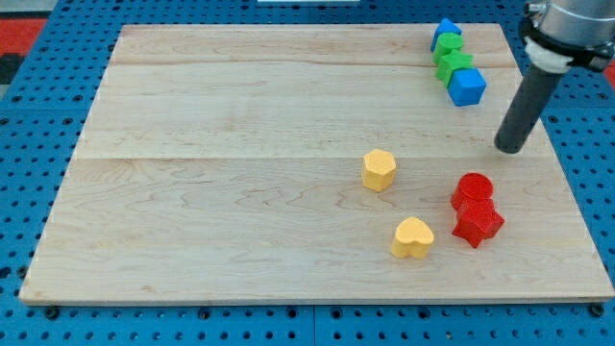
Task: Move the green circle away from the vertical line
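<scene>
Four blocks stand in a near-vertical line at the view's top right: a blue block [445, 31] at the top, the green circle [449, 45] under it, a second green block [452, 65] of unclear shape, and a blue cube [467, 86] at the bottom. They touch or nearly touch one another. My tip [510, 149] rests on the board below and to the right of the blue cube, apart from the line. It touches no block.
A yellow hexagon [379, 169] sits near the board's middle right, with a yellow heart [413, 237] below it. A red circle [473, 188] and a red star [478, 223] touch each other below my tip. The wooden board's [240, 192] right edge is close to my tip.
</scene>
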`<action>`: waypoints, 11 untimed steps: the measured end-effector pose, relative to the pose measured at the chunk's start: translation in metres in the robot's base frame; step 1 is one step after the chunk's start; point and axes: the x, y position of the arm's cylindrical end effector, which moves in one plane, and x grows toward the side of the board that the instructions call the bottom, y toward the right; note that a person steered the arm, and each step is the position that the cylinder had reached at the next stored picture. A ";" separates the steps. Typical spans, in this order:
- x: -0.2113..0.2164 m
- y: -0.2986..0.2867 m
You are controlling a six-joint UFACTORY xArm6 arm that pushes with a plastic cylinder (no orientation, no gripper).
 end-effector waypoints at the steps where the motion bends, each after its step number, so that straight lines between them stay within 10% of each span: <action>1: -0.036 0.025; 4: -0.177 -0.027; 8: -0.179 -0.208; 11: -0.049 -0.387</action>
